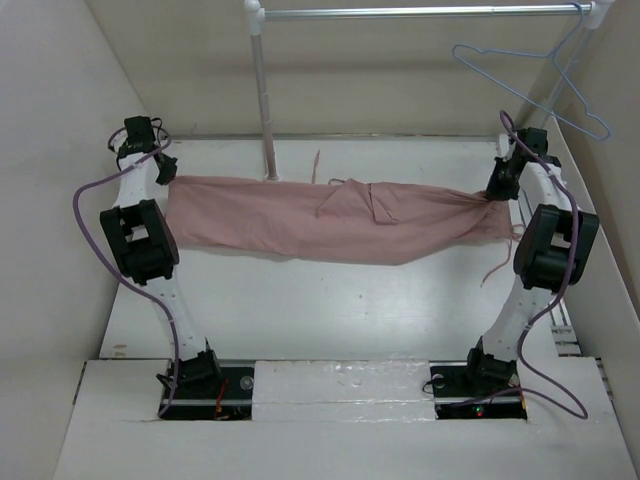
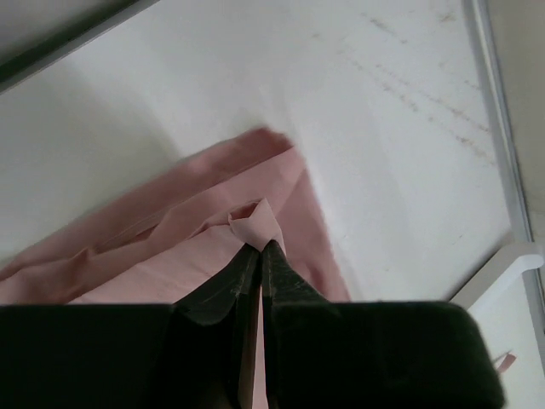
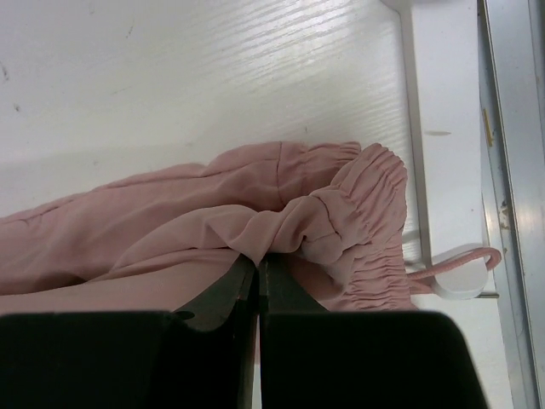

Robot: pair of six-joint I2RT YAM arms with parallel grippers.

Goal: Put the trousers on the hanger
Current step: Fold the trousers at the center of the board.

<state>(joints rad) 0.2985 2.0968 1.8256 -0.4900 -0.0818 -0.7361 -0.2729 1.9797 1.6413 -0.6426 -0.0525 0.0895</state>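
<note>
The dusty-pink trousers (image 1: 330,220) are stretched left to right across the far half of the table. My left gripper (image 1: 166,172) is shut on the leg-hem end; in the left wrist view (image 2: 260,245) a pinch of pink cloth (image 2: 255,223) sticks out between the tips. My right gripper (image 1: 497,188) is shut on the gathered elastic waist (image 3: 358,213), the cloth bunched at the tips (image 3: 258,258). The pale blue wire hanger (image 1: 530,75) hangs by its hook from the rail at the far right, above and behind my right gripper.
A white and metal rail (image 1: 420,12) runs along the top on a pole (image 1: 266,100) standing just behind the trousers. A drawstring (image 1: 500,262) trails by the right arm. White walls enclose the table on both sides.
</note>
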